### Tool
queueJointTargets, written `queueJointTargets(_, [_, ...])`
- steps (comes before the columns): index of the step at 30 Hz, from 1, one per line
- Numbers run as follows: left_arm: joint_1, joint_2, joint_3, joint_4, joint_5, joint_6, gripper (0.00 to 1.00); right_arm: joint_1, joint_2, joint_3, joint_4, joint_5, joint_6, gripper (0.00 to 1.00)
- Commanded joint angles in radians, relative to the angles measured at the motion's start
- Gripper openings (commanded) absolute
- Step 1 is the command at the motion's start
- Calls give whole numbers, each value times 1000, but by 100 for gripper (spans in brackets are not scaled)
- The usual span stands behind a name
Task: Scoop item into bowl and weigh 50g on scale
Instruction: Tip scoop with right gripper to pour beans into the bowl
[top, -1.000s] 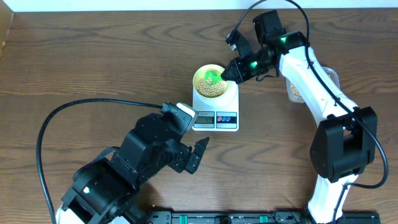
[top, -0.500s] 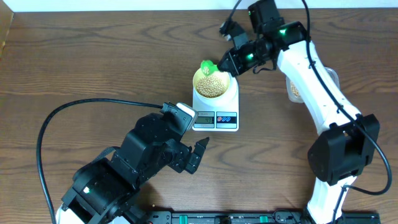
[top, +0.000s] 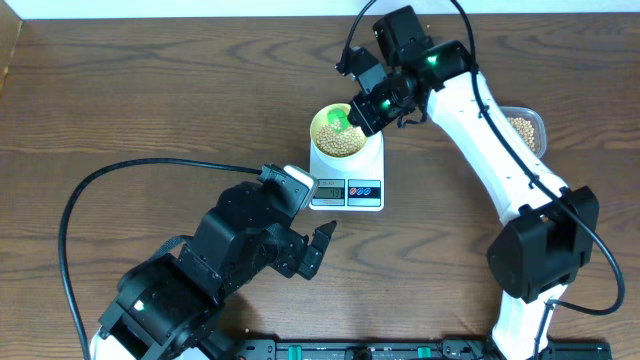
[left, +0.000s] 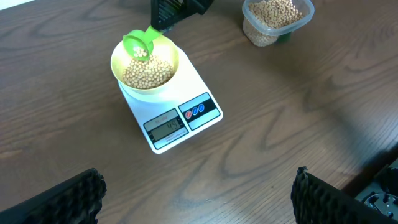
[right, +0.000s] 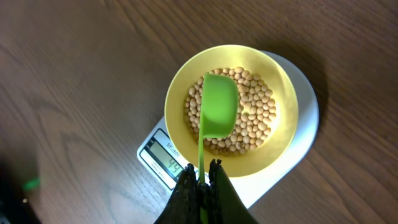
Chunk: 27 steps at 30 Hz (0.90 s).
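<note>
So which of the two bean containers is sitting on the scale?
The round yellow-green bowl, with the green scoop over it; the clear plastic tub stands apart on the table.

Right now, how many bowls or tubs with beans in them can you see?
2. The yellow-green bowl sits on the white scale; the clear plastic tub stands on the table, apart from it.

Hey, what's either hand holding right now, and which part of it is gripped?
The right hand grips the green scoop by the end of its thin handle. The left hand holds nothing.
</note>
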Motion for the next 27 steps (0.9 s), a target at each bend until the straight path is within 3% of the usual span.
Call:
queueJointTargets(1, [3,-1,7,1,-2,-2,97,19,-27,19,-4,34,-28,1])
queueJointTargets(27, [3,-1,7,0,-2,-2,98,49,-36,47,-40,143,-149,1])
